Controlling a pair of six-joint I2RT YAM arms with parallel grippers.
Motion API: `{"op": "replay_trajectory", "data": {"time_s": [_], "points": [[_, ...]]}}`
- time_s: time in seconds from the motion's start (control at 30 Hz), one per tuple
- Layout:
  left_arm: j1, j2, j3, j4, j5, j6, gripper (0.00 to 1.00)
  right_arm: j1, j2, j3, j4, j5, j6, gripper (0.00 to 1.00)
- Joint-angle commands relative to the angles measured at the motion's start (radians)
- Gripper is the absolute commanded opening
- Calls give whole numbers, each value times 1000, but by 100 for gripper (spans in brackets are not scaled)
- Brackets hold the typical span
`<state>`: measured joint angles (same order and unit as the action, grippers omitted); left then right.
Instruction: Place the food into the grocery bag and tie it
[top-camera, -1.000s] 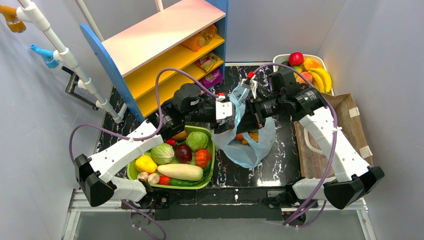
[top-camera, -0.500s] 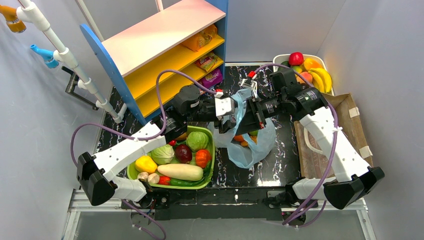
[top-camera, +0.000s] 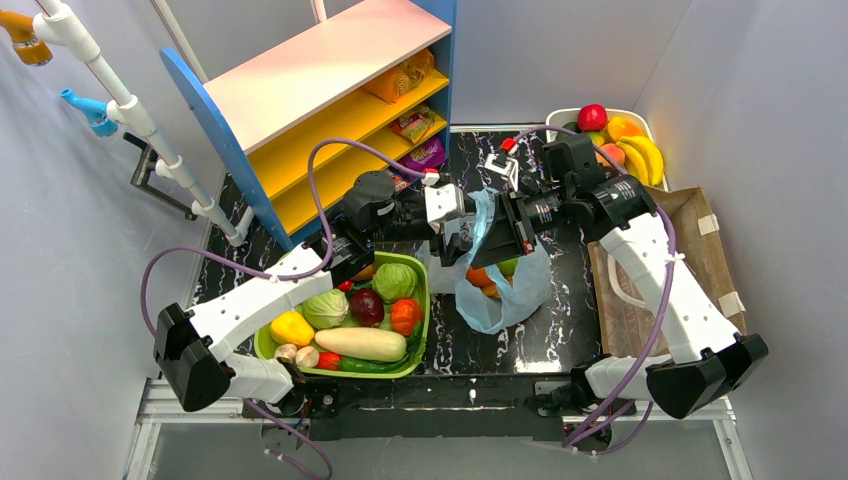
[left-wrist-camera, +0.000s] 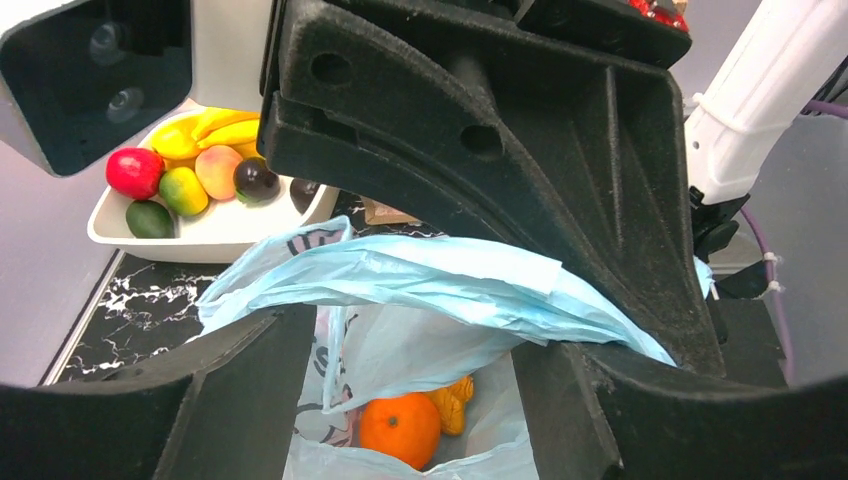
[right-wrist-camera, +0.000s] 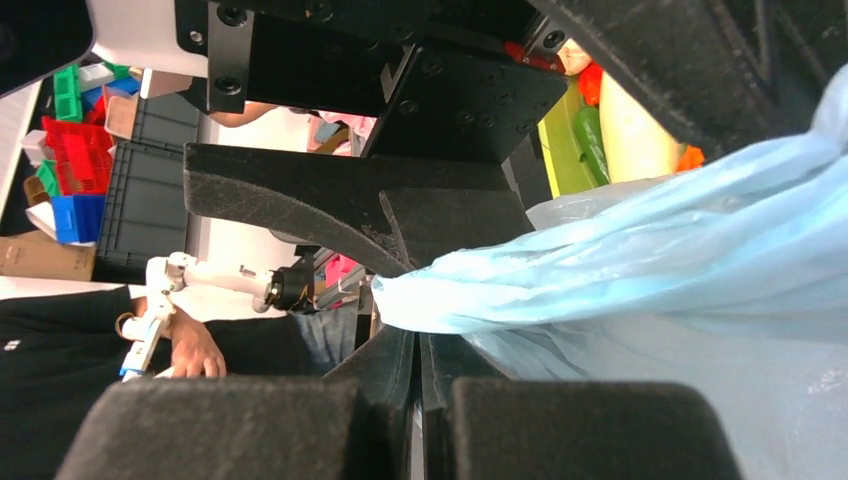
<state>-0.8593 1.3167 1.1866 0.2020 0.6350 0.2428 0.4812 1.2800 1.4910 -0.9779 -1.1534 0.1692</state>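
Top external: grocery bag (top-camera: 505, 295) sits mid-frame on the worktop (top-camera: 560, 330), its top raised between both tools. Right tool (top-camera: 503, 235) is pinched tight on the bag's light-blue handle film. Left tool (top-camera: 452, 243) has its jaws wide, with the bag rim lying in the gap, not clamped. Left wrist: orange fruit (left-wrist-camera: 400, 428) sits down inside the bag, below the left tool.
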Motion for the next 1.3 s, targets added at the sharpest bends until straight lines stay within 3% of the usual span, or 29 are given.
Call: {"op": "replay_trajectory", "data": {"time_s": [0.0,0.23,0.5,0.7,1.07,1.17,1.27], "points": [[-26,-27,8,104,96,-78,67,-23,16,-6,128,-6,18,1],[-27,3,23,149,164,-142,50,-40,16,-29,172,-35,45,1],[-27,12,27,146,197,-168,63,-59,9,-50,204,-45,58,1],[-28,36,42,178,265,-233,56,-74,11,-66,239,-65,77,1],[-27,52,75,176,296,-235,57,-89,28,-69,280,-92,103,1],[-28,63,93,183,302,-267,53,-89,27,-77,286,-98,106,1],[-27,67,99,183,311,-270,42,-89,28,-84,293,-98,108,1]]}}
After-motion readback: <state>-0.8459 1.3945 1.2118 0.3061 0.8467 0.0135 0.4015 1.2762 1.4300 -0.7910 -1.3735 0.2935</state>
